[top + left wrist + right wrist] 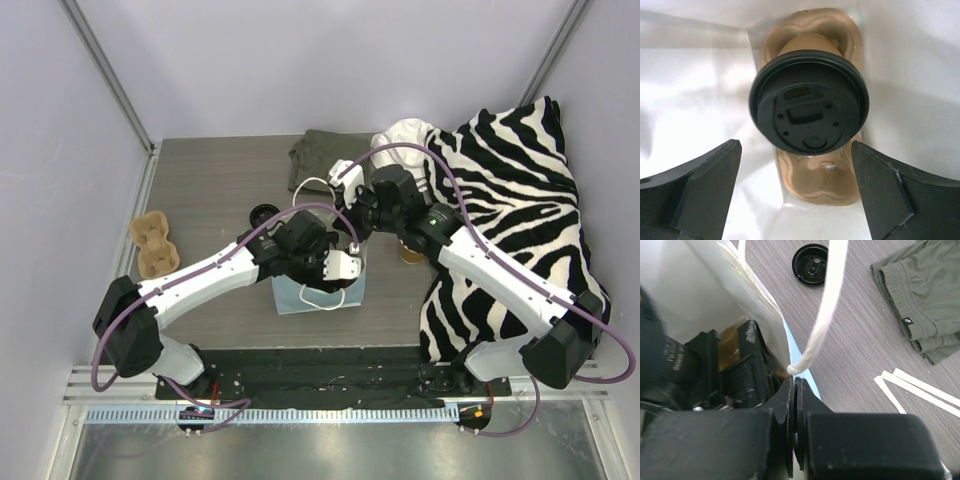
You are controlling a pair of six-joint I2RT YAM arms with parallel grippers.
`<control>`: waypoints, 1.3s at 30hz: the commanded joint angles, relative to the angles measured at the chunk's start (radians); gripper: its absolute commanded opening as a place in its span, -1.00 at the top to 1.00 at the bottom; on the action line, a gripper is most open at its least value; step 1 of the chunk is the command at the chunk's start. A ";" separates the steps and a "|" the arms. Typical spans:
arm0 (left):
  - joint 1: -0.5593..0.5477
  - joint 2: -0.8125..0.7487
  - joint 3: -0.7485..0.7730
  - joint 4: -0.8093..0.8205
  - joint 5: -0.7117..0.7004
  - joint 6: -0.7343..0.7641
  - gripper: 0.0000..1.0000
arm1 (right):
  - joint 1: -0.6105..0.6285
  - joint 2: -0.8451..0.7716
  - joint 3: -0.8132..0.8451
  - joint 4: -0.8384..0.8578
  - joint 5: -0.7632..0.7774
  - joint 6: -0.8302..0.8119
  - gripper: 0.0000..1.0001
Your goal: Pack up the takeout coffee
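The takeout coffee (809, 102), a tan cup with a black lid, stands in a brown pulp carrier (820, 187) inside the white-lined blue paper bag (290, 296). My left gripper (795, 200) is open inside the bag, its fingers (705, 192) on either side just short of the lid, not touching it. In the top view the left gripper (338, 266) covers the bag's mouth and hides the coffee. My right gripper (796, 382) is shut on the bag's rim (790, 347), right at its white rope handle (827, 305), on the bag's far side (355, 228).
A lidless tan cup (410, 250) stands right of the bag. A loose black lid (262, 212) lies to the bag's left, also in the right wrist view (811, 264). A second pulp carrier (152, 245) lies far left. Green garment (325, 155), white cloth (400, 135), zebra cloth (510, 200).
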 commanded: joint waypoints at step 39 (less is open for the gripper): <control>0.040 -0.171 0.197 -0.196 0.142 -0.050 -0.99 | -0.004 -0.080 -0.080 0.064 0.045 -0.072 0.98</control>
